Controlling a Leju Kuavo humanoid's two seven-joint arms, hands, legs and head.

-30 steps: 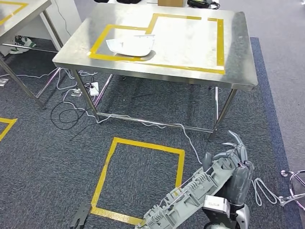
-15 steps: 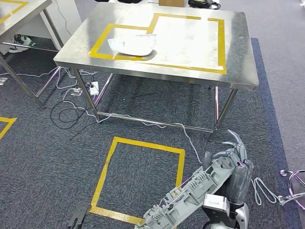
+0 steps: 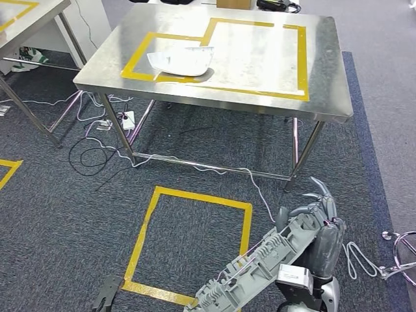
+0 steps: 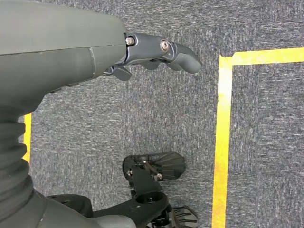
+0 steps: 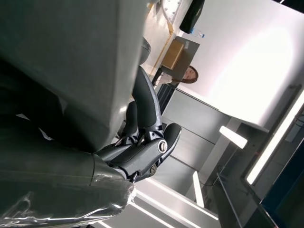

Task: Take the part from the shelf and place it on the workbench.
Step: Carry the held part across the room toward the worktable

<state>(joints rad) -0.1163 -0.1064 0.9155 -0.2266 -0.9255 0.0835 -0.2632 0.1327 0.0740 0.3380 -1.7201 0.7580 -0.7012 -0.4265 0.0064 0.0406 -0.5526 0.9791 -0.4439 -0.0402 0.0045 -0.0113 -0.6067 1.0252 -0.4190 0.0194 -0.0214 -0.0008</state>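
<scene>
A long grey ribbed plastic part (image 3: 255, 266) lies slanted across the bottom right of the head view, and my right hand (image 3: 321, 227) grips its far end. Up close in the right wrist view, the same part (image 5: 71, 57) covers much of my right hand (image 5: 143, 147), whose dark fingers curl around it. The steel workbench (image 3: 324, 71), marked with yellow tape, stands ahead across the carpet. A white curved part (image 3: 181, 60) lies inside its taped outline. My left hand (image 4: 71, 52) hangs over the carpet with fingers extended, holding nothing.
A yellow tape square (image 3: 147, 227) marks the carpet between me and the bench. Loose cables (image 3: 93, 153) run under the bench's left side. Another steel table (image 3: 29, 19) stands at far left, and a chair base (image 3: 402, 253) at far right. A person (image 5: 190, 73) stands far off.
The whole view shifted a few pixels one second ago and has held still since. My right hand keeps its grip on the grey part in the same pose.
</scene>
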